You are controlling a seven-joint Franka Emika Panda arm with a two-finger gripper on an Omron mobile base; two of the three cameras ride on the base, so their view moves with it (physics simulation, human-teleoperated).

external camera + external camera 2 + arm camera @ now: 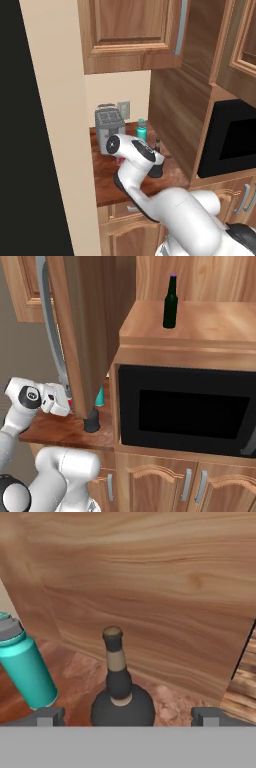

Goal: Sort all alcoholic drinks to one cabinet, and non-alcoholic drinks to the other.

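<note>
1. A narrow wooden table sits in a corner, hemmed in by a beige wall on one side and a tall wood panel on the other.
2. At the back of the table stands a grey toaster, with a wall socket just beside it.
3. The teal bottle with its grey cap stands upright near the toaster, close to the wood panel.
4. The squat black bottle stands upright on the table just in front of the wood panel; its thin neck carries a pale band and a brown stopper.
5. From the hand view the teal bottle is off to the left of the black one, the two standing apart.
6. The slim dark-green bottle with a purple cap stands upright on the wooden ledge above the black microwave, well apart from the others.
7. Something red shows at the table behind the arm's wrist, too hidden to name.
8. An upper cabinet hangs over the table, and the panel crowds the space to the side of the black bottle.
9. The white arm bends over the table, its hand pointing towards the panel.
10. The jaws stand wide open, one tip on each side of the black bottle's round body, not touching it and holding nothing.
</note>
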